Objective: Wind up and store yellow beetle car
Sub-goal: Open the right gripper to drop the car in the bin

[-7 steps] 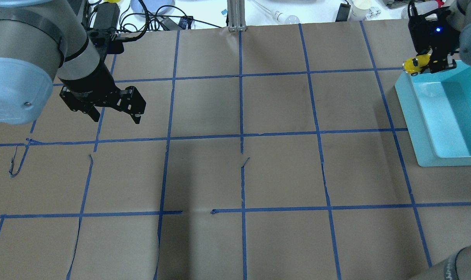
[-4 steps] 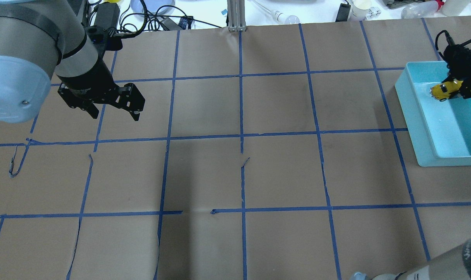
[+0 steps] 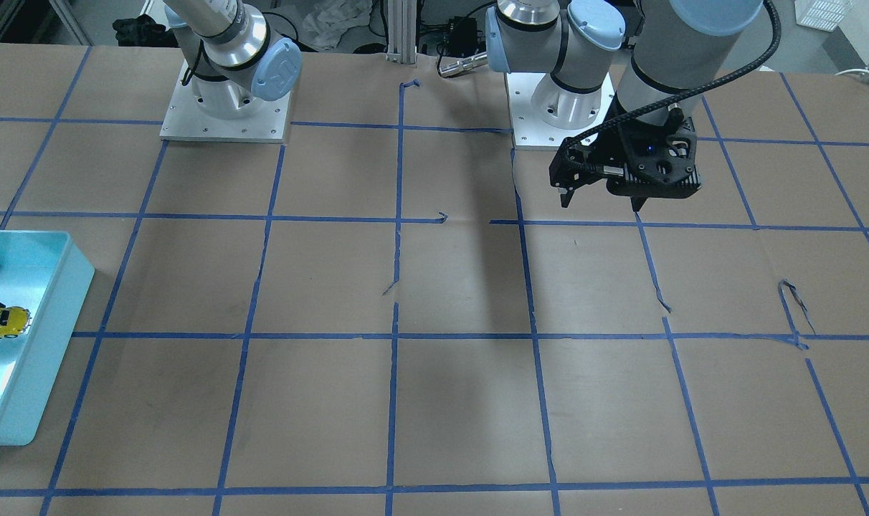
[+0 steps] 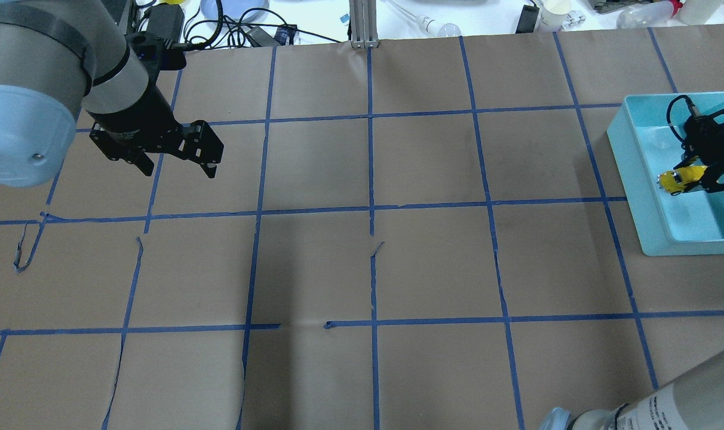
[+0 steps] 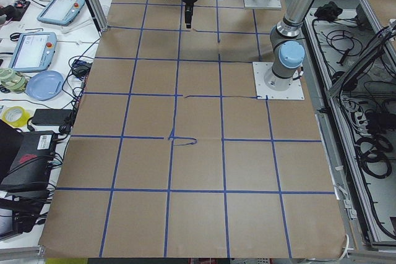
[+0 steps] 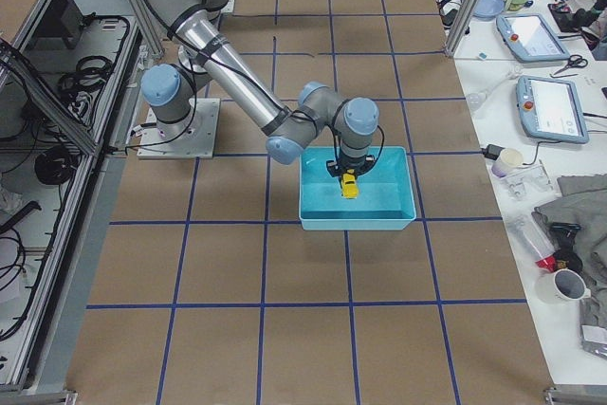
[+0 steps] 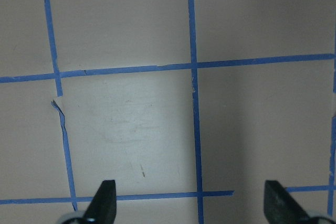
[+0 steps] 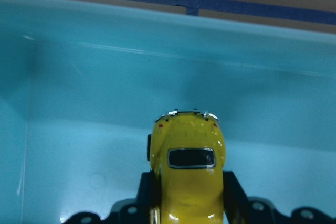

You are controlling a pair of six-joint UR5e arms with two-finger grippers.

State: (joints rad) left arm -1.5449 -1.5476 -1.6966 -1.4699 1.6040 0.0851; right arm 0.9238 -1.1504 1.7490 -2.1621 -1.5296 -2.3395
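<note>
The yellow beetle car (image 4: 677, 180) is held tail-out between the fingers of my right gripper (image 4: 695, 178), which is shut on it. Both sit low inside the light blue bin (image 4: 632, 173), near its left wall. In the right wrist view the yellow beetle car (image 8: 189, 166) shows its rear window, with a black finger (image 8: 148, 192) on each side and the bin's wall (image 8: 105, 77) ahead. I cannot tell if its wheels touch the floor. My left gripper (image 4: 178, 172) hangs open over bare paper at the far left, its fingertips (image 7: 105, 195) wide apart.
Brown paper with a blue tape grid covers the table (image 4: 368, 269). The bin (image 3: 69, 287) stands at the table's right edge. Cables and clutter (image 4: 218, 24) lie beyond the far edge. Both arm bases (image 3: 226, 115) stand at the robot's side.
My right gripper has carried the car from above the bin's far rim down into the bin and toward the robot. The left gripper has drifted slightly toward the far edge, still open.
</note>
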